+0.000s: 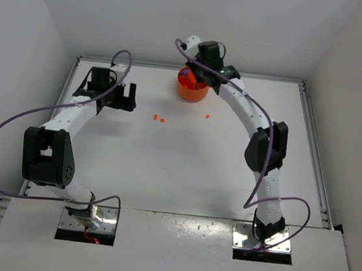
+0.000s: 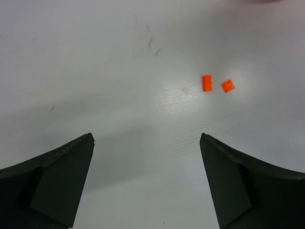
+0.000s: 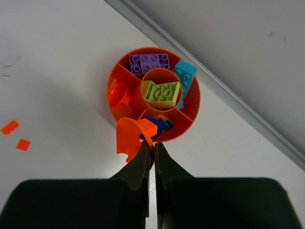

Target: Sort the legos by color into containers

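The round orange dish [image 1: 191,89] stands at the back of the table. Its containers hold a purple brick [image 3: 149,62], a cyan brick [image 3: 186,74], a lime green brick [image 3: 163,93] in the centre cup, blue pieces [image 3: 161,126] and an orange bit [image 3: 116,93]. My right gripper [image 3: 153,145] is shut on a rounded orange piece [image 3: 128,138] just above the dish's near rim. My left gripper [image 2: 147,138] is open over bare table with nothing between its fingers. Two small orange legos [image 2: 207,83] [image 2: 228,86] lie ahead of it to the right.
A third small orange lego [image 1: 207,116] lies on the table in front of the dish. The two near the left gripper [image 1: 121,96] sit at mid-table [image 1: 154,116]. A raised rail [image 3: 224,88] runs along the table's back edge behind the dish.
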You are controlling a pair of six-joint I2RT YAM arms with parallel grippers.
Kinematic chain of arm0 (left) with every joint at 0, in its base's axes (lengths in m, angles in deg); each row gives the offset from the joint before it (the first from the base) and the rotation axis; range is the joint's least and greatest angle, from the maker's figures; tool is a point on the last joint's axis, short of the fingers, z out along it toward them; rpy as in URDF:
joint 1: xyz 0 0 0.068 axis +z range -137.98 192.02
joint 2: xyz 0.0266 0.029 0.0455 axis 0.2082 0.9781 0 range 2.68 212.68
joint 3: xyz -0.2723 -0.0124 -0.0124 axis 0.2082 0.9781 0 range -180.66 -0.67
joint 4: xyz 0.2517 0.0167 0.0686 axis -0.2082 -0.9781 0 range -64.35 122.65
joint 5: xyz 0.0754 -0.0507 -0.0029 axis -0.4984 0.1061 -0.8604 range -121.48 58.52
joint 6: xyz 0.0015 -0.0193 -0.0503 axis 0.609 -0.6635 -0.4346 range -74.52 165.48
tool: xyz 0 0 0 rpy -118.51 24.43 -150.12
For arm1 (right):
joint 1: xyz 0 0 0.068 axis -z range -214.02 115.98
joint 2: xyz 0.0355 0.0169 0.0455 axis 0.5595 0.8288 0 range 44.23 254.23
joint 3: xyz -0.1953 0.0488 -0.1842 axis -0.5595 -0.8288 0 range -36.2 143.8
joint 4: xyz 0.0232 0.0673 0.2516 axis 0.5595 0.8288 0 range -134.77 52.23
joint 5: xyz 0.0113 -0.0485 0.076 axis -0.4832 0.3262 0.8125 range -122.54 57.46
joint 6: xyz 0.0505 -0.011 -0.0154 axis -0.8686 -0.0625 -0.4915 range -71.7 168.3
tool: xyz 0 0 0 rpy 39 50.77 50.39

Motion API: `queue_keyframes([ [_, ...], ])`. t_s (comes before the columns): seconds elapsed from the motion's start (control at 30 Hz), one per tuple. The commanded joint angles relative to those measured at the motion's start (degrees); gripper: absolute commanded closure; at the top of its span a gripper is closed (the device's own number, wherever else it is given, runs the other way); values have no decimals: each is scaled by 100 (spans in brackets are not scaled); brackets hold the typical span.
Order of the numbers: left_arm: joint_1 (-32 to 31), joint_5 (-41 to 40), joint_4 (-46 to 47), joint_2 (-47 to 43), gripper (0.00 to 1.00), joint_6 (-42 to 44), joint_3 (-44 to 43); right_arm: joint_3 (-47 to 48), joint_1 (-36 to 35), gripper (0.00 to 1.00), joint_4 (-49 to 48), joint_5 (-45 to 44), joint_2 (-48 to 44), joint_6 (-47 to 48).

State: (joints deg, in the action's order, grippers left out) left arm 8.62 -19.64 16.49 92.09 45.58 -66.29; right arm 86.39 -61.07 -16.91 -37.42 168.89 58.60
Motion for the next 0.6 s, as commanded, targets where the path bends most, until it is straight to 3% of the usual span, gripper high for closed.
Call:
queue_keyframes([
  [0.0,392,293,26,-160,0,-984,-3,-42,-344,100,-622,-1804,207,367],
  [0.27,709,179,288,-213,0,-1319,620,-279,-714,100,-2185,-3290,848,919],
  [0.57,761,547,359,-134,0,-1136,1069,-226,-881,100,-2548,-3133,1201,1228],
])
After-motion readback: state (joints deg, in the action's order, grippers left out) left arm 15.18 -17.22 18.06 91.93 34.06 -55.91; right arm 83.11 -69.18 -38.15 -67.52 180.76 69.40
